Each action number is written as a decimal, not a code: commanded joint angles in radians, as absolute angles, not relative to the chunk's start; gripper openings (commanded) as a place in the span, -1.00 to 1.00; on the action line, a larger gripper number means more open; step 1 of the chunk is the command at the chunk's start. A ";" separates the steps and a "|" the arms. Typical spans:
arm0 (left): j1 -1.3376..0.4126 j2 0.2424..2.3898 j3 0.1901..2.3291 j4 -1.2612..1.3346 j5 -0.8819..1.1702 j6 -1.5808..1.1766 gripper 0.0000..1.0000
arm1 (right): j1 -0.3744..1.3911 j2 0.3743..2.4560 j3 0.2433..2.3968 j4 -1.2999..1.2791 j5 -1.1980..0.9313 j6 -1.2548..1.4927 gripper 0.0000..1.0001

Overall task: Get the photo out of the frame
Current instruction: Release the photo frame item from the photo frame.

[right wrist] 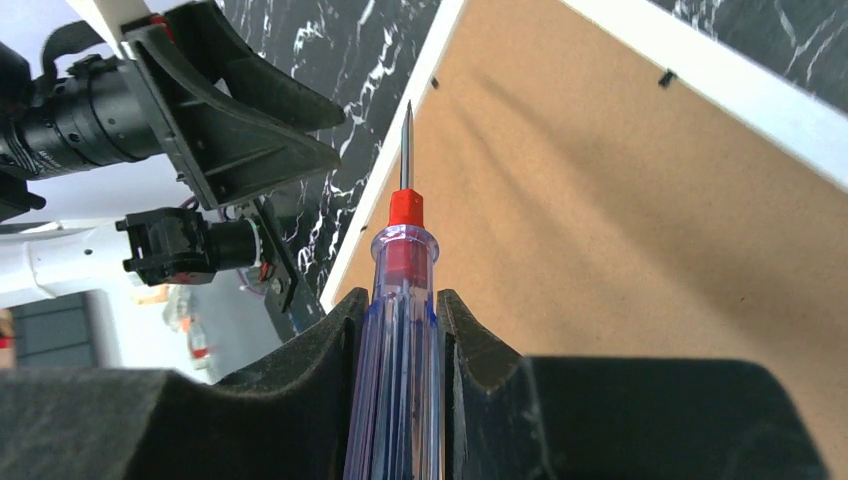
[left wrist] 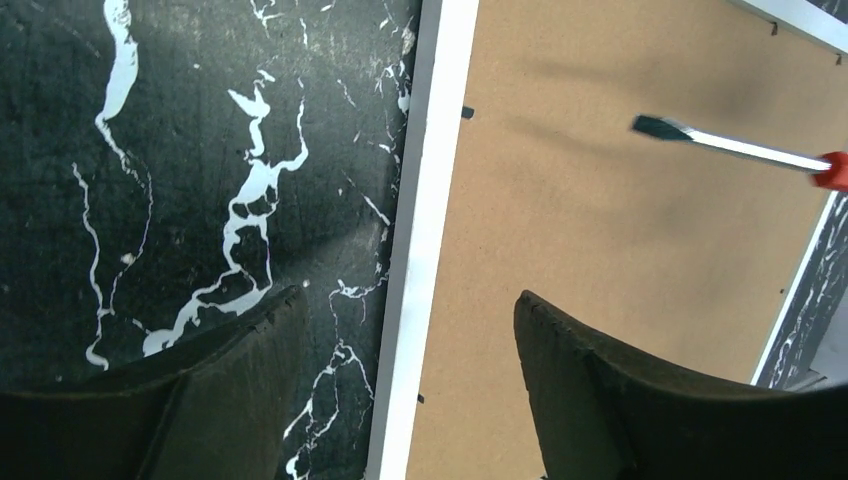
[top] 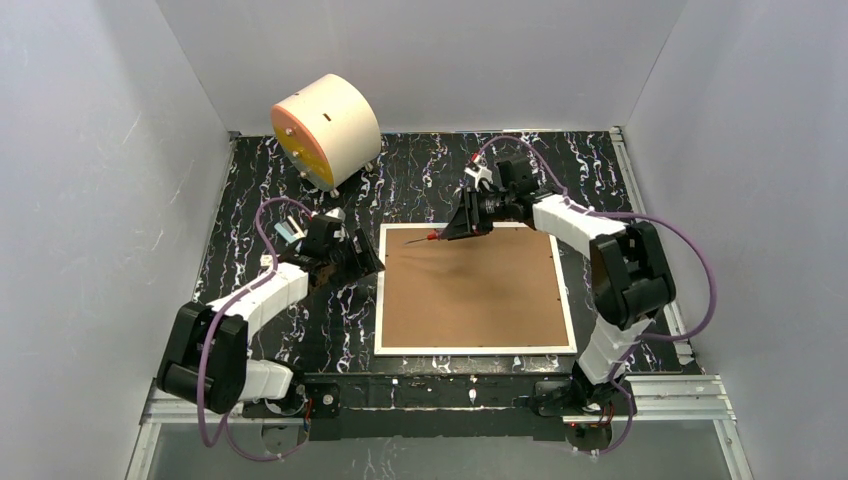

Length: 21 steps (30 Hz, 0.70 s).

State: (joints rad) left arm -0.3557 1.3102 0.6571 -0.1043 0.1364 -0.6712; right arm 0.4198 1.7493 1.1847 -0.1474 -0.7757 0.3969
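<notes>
Right gripper (right wrist: 400, 310) is what we look at first: its two fingers are closed narrow on the clear bluish handle of a screwdriver (right wrist: 403, 240) with a red collar. The thin metal shaft points away from the fingers toward the left side of the frame (top: 475, 349), close to its far left corner. The tip is over the brown back panel (top: 470, 285), and in the left wrist view its shadow falls apart from the blade, so we think it does not touch the board, but we cannot tell for sure. The frame lies flat and face down in the middle of the black marbled table (top: 420, 180), between the two arms, with the brown panel up and the white border around it. Small dark tabs (right wrist: 665, 76) sit along the inner edge of the border. The left gripper (left wrist: 410, 298) is at the left side of the frame with its fingers wide apart and holding nothing. One finger is over the table, the other is over the brown panel, and the white border runs between them. We cannot tell if these fingers touch the surface. A cream cylinder (top: 325, 130) with an orange face stands at the far left of the table, well apart from the frame.
</notes>
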 commanded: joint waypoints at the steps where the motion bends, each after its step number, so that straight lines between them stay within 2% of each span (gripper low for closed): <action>1: -0.330 1.340 0.639 -0.027 0.245 -0.606 0.40 | 0.417 1.812 1.266 -0.239 -0.849 0.443 -0.97; 6: -0.330 1.407 0.635 -0.020 0.284 -0.550 0.13 | 0.417 1.878 1.310 -0.250 -0.894 0.475 -0.97; 15: -0.330 1.439 0.594 0.042 0.253 -0.514 0.06 | 0.416 1.944 1.338 -0.251 -0.922 0.488 -0.97; 21: -0.330 1.481 0.591 0.071 0.258 -0.504 -0.10 | 0.419 1.977 1.338 -0.219 -0.939 0.486 -0.97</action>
